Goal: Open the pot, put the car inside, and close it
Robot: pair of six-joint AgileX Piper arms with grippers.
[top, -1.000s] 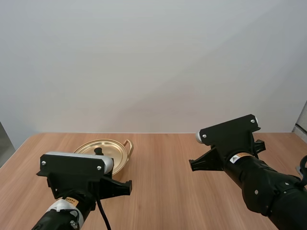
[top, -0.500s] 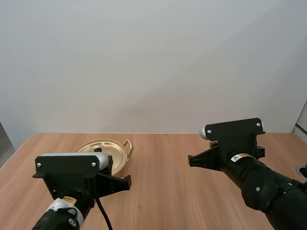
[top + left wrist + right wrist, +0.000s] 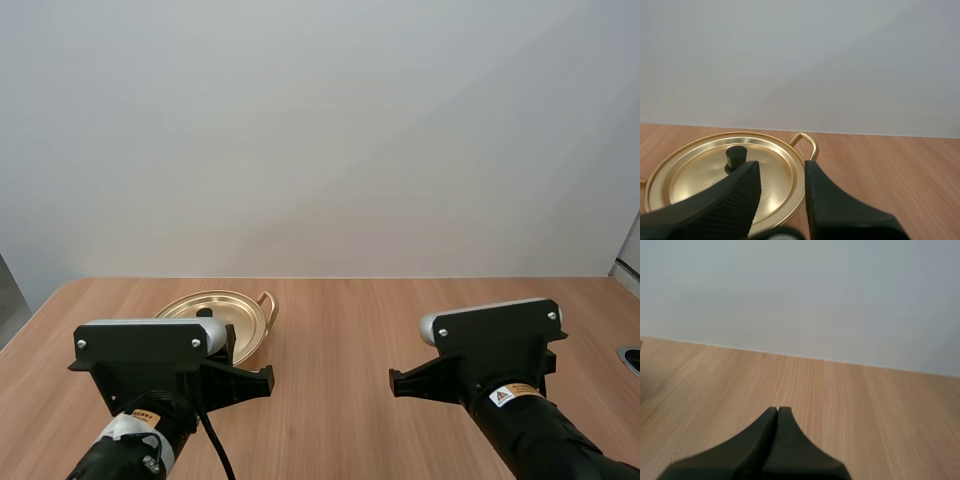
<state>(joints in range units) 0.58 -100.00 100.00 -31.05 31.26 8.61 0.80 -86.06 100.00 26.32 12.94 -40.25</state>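
Note:
A gold pot (image 3: 232, 318) with its lid on stands at the back left of the wooden table. The lid (image 3: 705, 172) carries a black knob (image 3: 736, 157), and a loop handle (image 3: 806, 141) sticks out on the side toward the table's middle. My left gripper (image 3: 782, 169) is open, its ribbed fingers (image 3: 742, 187) apart, just short of the pot and level with the lid; nothing is between them. My left arm (image 3: 150, 365) covers the pot's near side in the high view. My right gripper (image 3: 778, 411) is shut on nothing, low over bare wood. My right arm (image 3: 495, 355) is at the near right.
The wooden table (image 3: 340, 320) ends at a plain pale wall behind. A small dark object (image 3: 631, 358) lies at the table's right edge.
My right arm has drawn back toward the near edge and sunk lower. My left arm is holding still. The pot has not moved.

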